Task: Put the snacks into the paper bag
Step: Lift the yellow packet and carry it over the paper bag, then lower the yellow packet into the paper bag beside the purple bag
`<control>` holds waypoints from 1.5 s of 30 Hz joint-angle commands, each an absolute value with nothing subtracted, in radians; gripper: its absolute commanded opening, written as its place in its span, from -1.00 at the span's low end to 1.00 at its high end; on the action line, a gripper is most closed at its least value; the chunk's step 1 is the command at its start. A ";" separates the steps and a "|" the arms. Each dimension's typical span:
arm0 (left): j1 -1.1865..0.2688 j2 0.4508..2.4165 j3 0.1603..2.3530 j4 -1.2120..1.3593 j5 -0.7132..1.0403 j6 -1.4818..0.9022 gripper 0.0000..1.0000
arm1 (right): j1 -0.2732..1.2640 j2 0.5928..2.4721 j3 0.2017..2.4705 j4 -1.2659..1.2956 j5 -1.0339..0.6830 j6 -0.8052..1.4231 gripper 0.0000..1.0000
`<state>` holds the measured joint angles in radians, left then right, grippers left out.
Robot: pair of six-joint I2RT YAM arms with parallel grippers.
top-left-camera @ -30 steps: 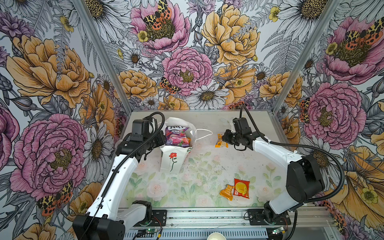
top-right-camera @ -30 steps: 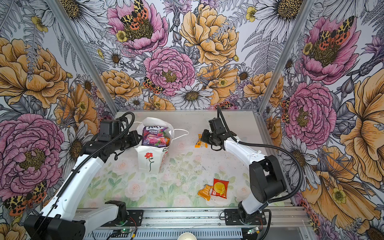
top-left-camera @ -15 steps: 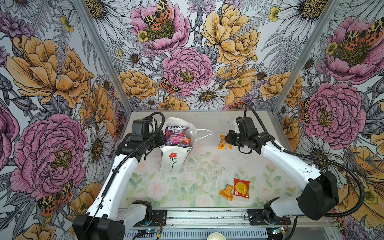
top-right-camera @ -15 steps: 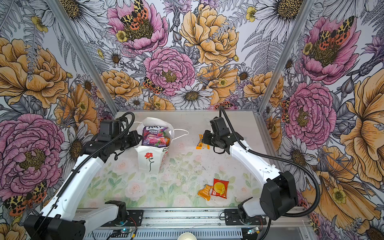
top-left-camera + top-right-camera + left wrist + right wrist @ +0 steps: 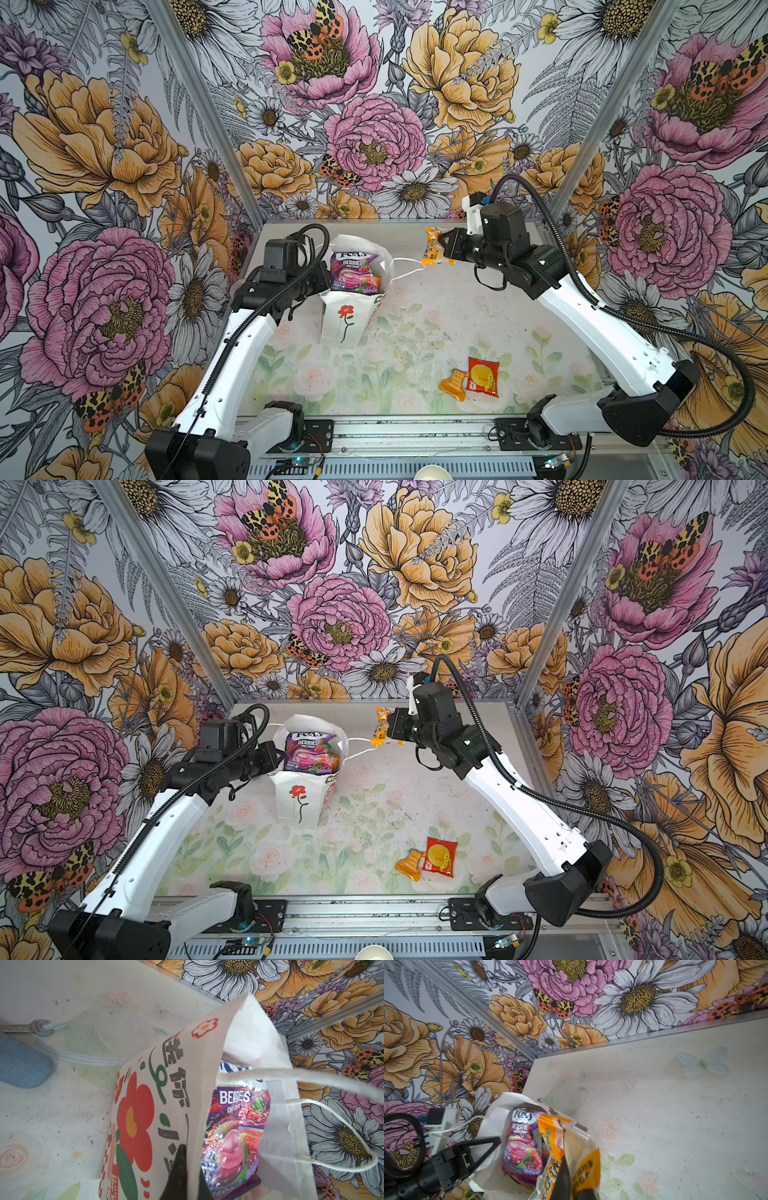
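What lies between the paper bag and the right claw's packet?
Only the bag's cord handle over bare table, in both top views.

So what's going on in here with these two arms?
Two robot arms are bagging snacks. The left gripper pinches the rim of the white paper bag, whose mouth stands open. The right gripper holds a small orange packet raised beside the bag, not yet over its mouth. A purple berries packet is already inside. A crumpled orange packet and a red packet lie on the table near the front.
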<state>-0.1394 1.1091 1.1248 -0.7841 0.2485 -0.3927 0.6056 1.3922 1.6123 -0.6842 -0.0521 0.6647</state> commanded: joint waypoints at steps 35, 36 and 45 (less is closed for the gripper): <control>-0.129 1.090 1.134 -0.698 0.275 -0.390 -0.89 | 0.884 1.924 2.088 -0.902 0.004 0.480 -1.00; -0.129 1.090 1.134 -0.697 0.276 -0.390 -0.89 | 0.884 1.928 2.088 -0.901 0.001 0.481 -1.00; -0.127 1.091 1.134 -0.698 0.279 -0.391 -0.89 | 0.885 1.964 2.069 -0.901 0.006 0.480 -1.00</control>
